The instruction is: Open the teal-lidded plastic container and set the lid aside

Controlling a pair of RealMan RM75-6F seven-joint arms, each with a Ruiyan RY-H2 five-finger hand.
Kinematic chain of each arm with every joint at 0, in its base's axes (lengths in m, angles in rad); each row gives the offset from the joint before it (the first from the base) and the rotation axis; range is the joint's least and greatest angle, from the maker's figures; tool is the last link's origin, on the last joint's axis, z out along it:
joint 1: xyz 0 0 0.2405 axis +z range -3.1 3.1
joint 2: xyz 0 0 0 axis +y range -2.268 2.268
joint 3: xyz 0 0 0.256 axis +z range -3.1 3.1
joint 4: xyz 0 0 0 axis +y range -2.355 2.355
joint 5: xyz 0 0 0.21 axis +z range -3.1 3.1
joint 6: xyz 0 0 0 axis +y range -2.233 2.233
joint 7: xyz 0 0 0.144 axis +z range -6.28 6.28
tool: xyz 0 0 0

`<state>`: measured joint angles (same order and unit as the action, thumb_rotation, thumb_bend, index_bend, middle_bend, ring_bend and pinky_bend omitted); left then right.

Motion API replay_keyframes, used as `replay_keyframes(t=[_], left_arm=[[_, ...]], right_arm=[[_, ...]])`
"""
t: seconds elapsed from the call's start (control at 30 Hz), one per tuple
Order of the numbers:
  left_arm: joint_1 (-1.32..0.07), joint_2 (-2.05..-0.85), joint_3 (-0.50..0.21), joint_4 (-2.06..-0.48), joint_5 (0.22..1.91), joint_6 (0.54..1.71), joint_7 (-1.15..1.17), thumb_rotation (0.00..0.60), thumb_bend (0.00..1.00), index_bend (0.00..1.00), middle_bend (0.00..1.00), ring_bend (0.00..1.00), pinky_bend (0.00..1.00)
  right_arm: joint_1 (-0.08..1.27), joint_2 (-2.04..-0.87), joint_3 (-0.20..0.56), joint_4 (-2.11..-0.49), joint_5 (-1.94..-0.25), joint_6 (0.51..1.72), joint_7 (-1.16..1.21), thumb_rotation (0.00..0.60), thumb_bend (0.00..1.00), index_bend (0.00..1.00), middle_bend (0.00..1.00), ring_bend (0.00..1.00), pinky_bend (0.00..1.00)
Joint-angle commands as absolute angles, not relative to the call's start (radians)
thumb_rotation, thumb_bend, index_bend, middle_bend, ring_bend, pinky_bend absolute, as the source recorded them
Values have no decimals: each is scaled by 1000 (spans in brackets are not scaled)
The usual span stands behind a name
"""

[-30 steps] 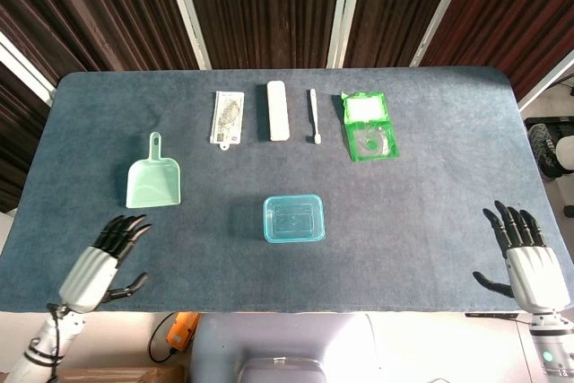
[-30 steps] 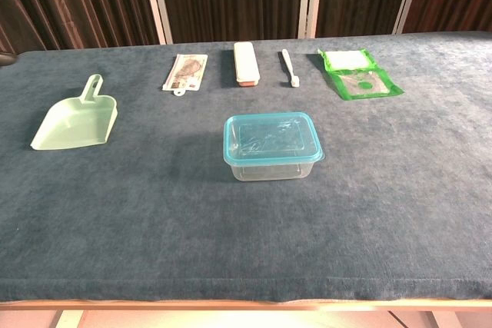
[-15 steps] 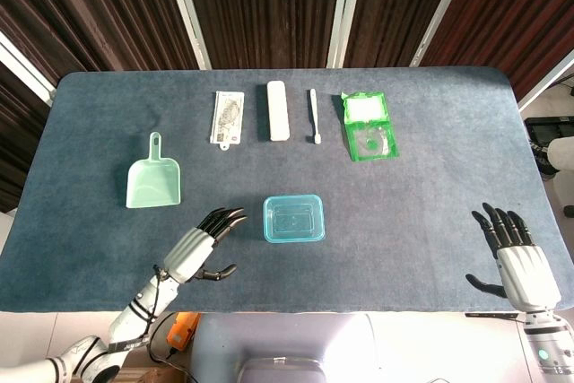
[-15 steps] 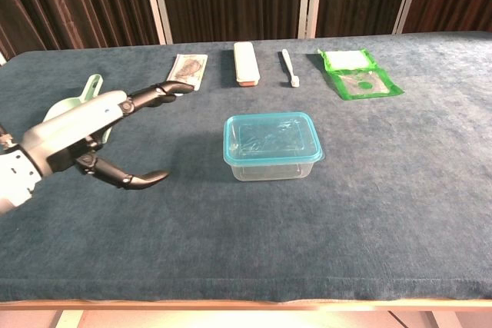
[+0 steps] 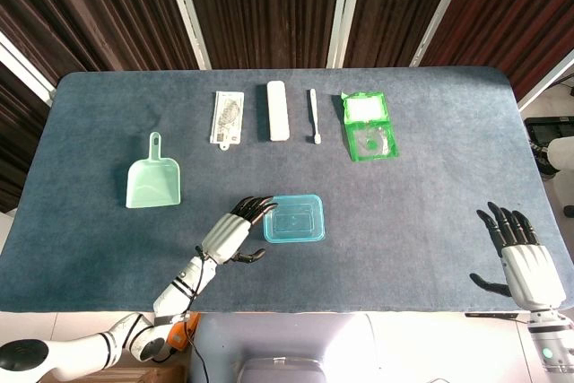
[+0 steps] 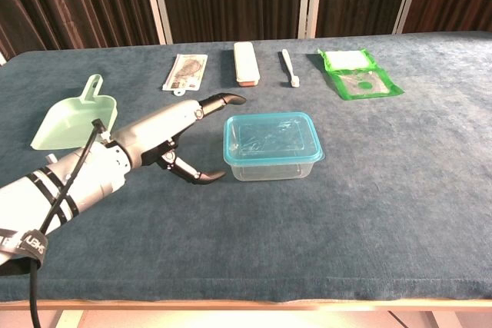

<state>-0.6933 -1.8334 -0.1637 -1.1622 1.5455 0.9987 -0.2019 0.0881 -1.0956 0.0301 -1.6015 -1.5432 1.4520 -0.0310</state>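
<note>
The clear plastic container with its teal lid (image 5: 294, 218) (image 6: 271, 144) stands in the middle of the table, lid on. My left hand (image 5: 234, 232) (image 6: 178, 137) is just left of it, fingers spread and holding nothing; its fingertips (image 5: 265, 203) reach the container's left edge, and the thumb (image 6: 201, 177) curls toward its near left corner. I cannot tell whether they touch. My right hand (image 5: 523, 257) hovers at the table's near right edge, fingers spread, empty, and is out of the chest view.
A mint dustpan (image 5: 153, 179) (image 6: 75, 119) lies to the left. Along the far side lie a printed packet (image 5: 227, 117), a white case (image 5: 278, 110), a white toothbrush (image 5: 314, 115) and a green packet (image 5: 369, 126).
My left hand has swept right from the table's near left corner to the container's left side. The right hand has barely shifted. The container has not moved.
</note>
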Motion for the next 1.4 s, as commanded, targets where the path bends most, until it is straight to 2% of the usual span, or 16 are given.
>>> replay_keyframes(t=[0.03, 0.8, 1.2, 1.27, 1.3, 1.33, 1.4], left_arm=[[-709, -1851, -170, -1150, 1521, 980, -174, 600, 276, 0, 0, 0, 0], [-807, -1978, -220, -1005, 1415, 924, -174, 600, 268, 0, 0, 0, 0], [-829, -2033, -224, -920, 1390, 928, -177, 600, 260, 0, 2, 0, 0], [-829, -2042, -222, -905, 1392, 940, -177, 600, 264, 25, 70, 4, 19], [-829, -2044, -221, -903, 1393, 941, -179, 600, 268, 56, 136, 20, 47], [-829, -2045, -219, -901, 1395, 945, -182, 600, 272, 106, 222, 62, 101], [-829, -2051, -217, -896, 1400, 956, -190, 600, 280, 171, 328, 158, 206]], right_arm=[[87, -1091, 29, -1600, -1543, 1453, -23, 600, 121, 0, 0, 0, 0], [80, -1068, 28, -1595, -1541, 1457, 26, 600, 121, 0, 0, 0, 0], [76, -1060, 26, -1592, -1544, 1461, 44, 600, 121, 0, 0, 0, 0], [77, -1061, 27, -1592, -1545, 1461, 43, 600, 121, 0, 0, 0, 0], [77, -1061, 27, -1592, -1544, 1461, 43, 600, 121, 0, 0, 0, 0], [77, -1061, 27, -1592, -1544, 1461, 42, 600, 121, 0, 0, 0, 0], [78, -1062, 27, -1594, -1544, 1459, 40, 600, 121, 0, 0, 0, 0]])
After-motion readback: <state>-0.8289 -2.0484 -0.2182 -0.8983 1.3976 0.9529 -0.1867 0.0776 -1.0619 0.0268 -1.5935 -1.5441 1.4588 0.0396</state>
